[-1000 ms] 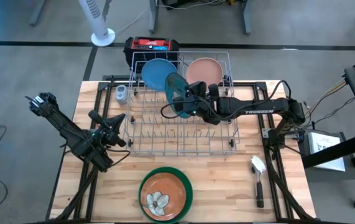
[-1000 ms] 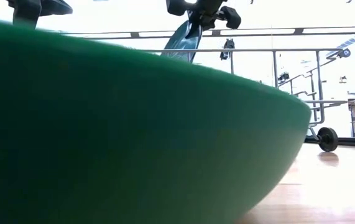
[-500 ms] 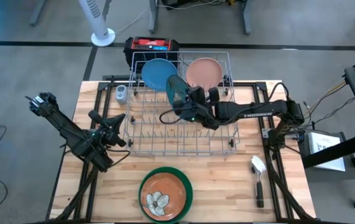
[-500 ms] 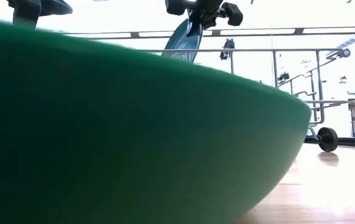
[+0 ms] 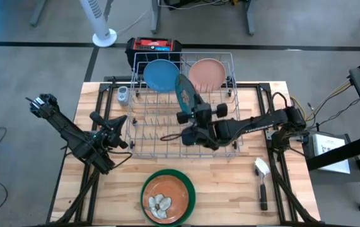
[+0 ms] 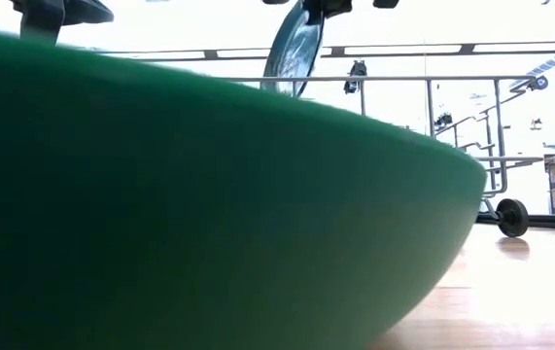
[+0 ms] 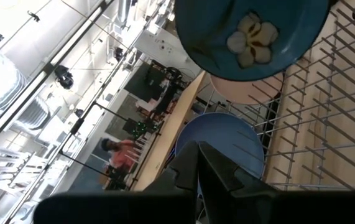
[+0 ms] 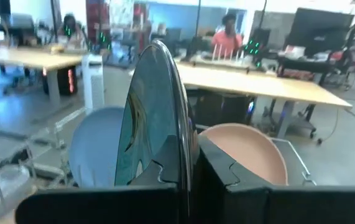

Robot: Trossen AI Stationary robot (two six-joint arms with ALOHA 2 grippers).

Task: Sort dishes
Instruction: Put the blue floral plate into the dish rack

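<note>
A grey wire rack (image 5: 183, 123) stands mid-table with a light blue plate (image 5: 159, 74) and a pale pink plate (image 5: 206, 72) on edge at its far end. My right gripper (image 5: 191, 113) is shut on a dark teal plate with a flower motif (image 5: 186, 93) over the rack; it also shows in the left wrist view (image 7: 252, 34). An orange-brown plate (image 5: 166, 198) lies in the green bowl (image 5: 191, 192) at the near edge. My left gripper (image 5: 121, 121) waits shut left of the rack. My right gripper pinches the teal plate's rim (image 8: 178, 163) between its two fingers, one on each face. The fingers reach from the near side toward the far edge. The plate stands on edge, nearly upright, lifted over the rack (image 6: 292, 49).
A black-handled white-headed brush (image 5: 261, 183) lies at the near right. A red-and-black box (image 5: 154, 45) sits behind the rack, and a small grey object (image 5: 123, 94) at its far left corner. The green bowl fills much of the low view (image 6: 209, 214). People show in the room beyond.
My right gripper has gone toward the table's near edge and up, turning with the teal plate. The plate has tipped from slanted to nearly upright and edge-on, and stands higher over the rack.
</note>
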